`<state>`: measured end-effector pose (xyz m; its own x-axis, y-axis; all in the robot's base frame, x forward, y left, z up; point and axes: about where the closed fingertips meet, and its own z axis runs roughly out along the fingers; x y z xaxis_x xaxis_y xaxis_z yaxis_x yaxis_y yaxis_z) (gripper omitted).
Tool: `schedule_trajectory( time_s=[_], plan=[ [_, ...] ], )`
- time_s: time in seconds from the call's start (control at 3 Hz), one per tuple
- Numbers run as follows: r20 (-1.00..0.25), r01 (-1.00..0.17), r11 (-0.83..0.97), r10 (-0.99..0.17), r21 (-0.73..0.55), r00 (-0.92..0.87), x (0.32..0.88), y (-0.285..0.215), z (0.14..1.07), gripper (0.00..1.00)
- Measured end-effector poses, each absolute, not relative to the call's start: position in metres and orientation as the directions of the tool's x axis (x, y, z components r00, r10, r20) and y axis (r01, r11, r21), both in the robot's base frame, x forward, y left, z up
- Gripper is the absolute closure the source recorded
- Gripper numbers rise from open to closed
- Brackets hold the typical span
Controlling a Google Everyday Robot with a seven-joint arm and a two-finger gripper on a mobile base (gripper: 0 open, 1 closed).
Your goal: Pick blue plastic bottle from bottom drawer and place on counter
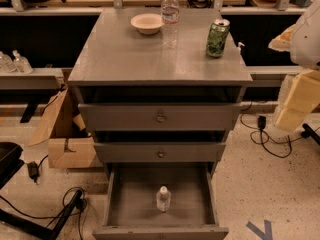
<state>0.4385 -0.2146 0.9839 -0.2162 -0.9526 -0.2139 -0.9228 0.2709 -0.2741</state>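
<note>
Blue plastic bottle [163, 199] upright in open bottom drawer [131, 206]; gripper [299, 101] beyond right edge of table [130, 54], grip: open. Pick, place both pending.

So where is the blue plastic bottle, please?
The blue plastic bottle stands upright in the bottom drawer, low centre of view; the gripper is at the right edge of view.

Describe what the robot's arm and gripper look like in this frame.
Only part of the arm shows, at the right edge: boxy cream-yellow segments below a rounded white shell. No cables or markings are visible on it. The gripper is in view there too, and it is open.
</note>
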Motion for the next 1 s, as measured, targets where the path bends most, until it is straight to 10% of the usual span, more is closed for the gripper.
schedule_trajectory(
  time_s=[1.0],
  plan=[
    [-0.346, -0.949, 0.252, -0.922, -0.188, -0.176, 0.441, -0.218, 0.918, 0.0]
  ],
)
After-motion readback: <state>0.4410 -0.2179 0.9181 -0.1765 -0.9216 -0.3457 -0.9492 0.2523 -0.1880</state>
